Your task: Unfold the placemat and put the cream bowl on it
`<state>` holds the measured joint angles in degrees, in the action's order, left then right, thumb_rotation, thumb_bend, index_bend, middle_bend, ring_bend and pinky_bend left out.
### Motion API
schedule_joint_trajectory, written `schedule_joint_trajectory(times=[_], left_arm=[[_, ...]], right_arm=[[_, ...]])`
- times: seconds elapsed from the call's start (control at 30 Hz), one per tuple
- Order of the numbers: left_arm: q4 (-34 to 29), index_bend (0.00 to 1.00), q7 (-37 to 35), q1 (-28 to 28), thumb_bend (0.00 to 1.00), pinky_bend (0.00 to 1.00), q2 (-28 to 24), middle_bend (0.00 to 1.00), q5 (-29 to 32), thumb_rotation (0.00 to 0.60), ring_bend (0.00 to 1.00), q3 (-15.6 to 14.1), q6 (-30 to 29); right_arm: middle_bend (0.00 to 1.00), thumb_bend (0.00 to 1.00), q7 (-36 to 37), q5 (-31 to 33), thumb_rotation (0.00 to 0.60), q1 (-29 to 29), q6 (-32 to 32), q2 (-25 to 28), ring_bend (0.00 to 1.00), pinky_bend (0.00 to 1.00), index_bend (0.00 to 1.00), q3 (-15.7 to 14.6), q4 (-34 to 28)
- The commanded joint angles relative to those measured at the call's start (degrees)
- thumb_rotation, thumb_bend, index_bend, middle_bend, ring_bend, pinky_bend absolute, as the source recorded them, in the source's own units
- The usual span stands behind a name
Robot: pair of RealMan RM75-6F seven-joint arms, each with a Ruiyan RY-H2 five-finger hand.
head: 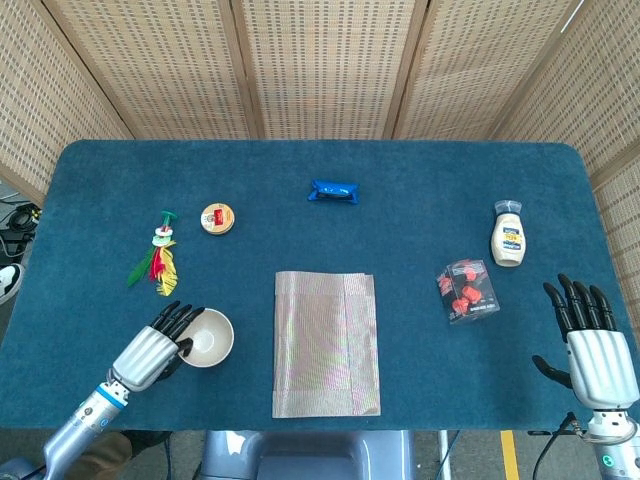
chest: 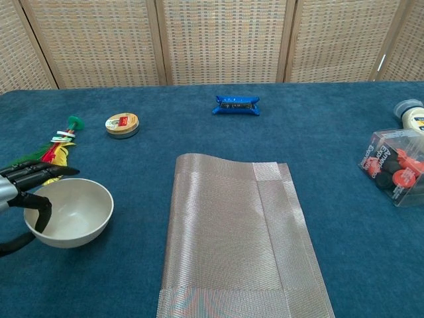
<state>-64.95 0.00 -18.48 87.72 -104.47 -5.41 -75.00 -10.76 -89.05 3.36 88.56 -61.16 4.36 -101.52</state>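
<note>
Woven silver-grey placemat (head: 326, 343) looks mostly spread, one flap still doubled over. Left hand (head: 160, 345) grips the cream ceramic bowl's (chest: 67, 212) rim, off-mat. Right hand (head: 590, 335) hovers, fingers spread, empty.

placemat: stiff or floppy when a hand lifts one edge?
Probably floppy: the placemat looks thin and woven, and its far edge ripples up in the chest view. Folded layers may slide apart. On the blue table cover it likely drags rather than glides.

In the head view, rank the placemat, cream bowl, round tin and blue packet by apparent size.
1. placemat
2. cream bowl
3. blue packet and round tin: too alike to rank.
</note>
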Motion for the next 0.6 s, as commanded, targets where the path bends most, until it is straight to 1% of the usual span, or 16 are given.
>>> schedule_joint_trajectory(times=[0.03,0.17,0.33,0.43,0.6], left_arm=[[0.1,0.63,-1.6,-0.1,0.49,0.0,-1.3,0.0,1.9,0.6,0.0,1.8,-1.5],[0.2,0.63,-4.1,-0.4,0.49,0.0,-3.5,0.0,5.1,0.6,0.0,4.7,-2.7],[1.7,0.63,-8.8,-0.3,0.49,0.0,-6.1,0.0,12.4,0.6,0.0,9.2,-1.2],[3.9,0.63,-12.0,0.0,0.49,0.0,-6.5,0.0,17.3,0.6,0.0,11.4,0.8],[8.5,0.64,-16.5,-0.1,0.49,0.0,-6.1,0.0,23.4,0.6,0.0,13.5,6.3]], right_arm=[[0.0,0.0,0.1,0.0,0.6,0.0,0.0,0.0,0.0,0.0,0.0,0.0,0.0],[0.0,0.0,0.1,0.0,0.6,0.0,-0.1,0.0,0.0,0.0,0.0,0.0,0.0],[0.0,0.0,0.0,0.0,0.6,0.0,-0.2,0.0,0.0,0.0,0.0,-0.2,-0.1],[0.0,0.0,-0.2,-0.1,0.6,0.1,-0.3,0.0,0.0,0.0,0.0,-0.3,-0.2],[0.0,0.0,-0.5,-0.3,0.6,0.2,-0.7,-0.1,0.0,0.0,0.0,-0.5,-0.2]])
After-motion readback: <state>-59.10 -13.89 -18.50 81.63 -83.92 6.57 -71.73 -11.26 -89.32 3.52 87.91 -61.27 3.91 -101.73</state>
